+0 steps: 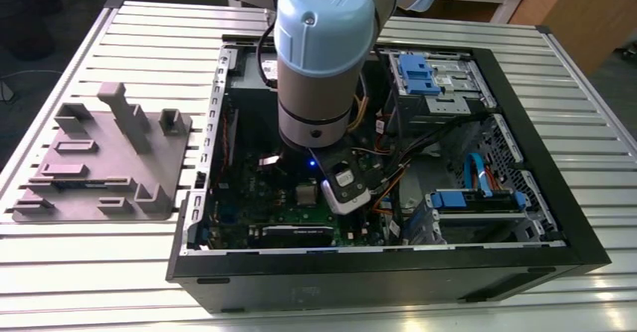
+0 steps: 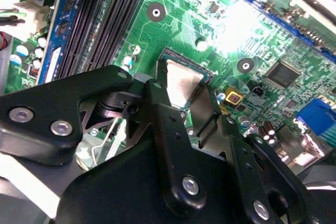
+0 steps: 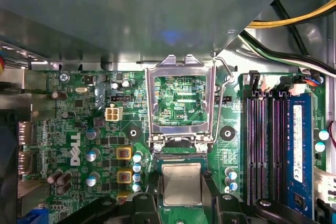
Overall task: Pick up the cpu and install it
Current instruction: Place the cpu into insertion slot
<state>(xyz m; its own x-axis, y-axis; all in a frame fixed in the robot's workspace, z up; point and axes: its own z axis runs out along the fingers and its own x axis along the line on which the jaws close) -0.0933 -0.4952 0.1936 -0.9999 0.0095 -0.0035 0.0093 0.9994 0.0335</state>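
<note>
The cpu (image 3: 181, 183) is a small square chip with a pale silver top. It lies level in the socket of the green board (image 3: 79, 129), just below the raised silvery socket frame (image 3: 179, 103). In the second wrist view the cpu (image 2: 181, 80) shows between two black fingers (image 2: 160, 103). My gripper (image 3: 181, 195) is closing on the cpu, one finger beside each of two opposite edges. In the exterior view the gripper (image 1: 339, 198) reaches down into the open computer case (image 1: 398, 268), low over the board.
Black memory slots (image 3: 262, 140) and a blue memory stick (image 3: 296, 140) run beside the socket. Yellow and black cables (image 3: 283, 22) hang close by. The case walls enclose the arm. A grey tray (image 1: 100, 160) with moulded holders sits at the exterior view's left on the slatted table.
</note>
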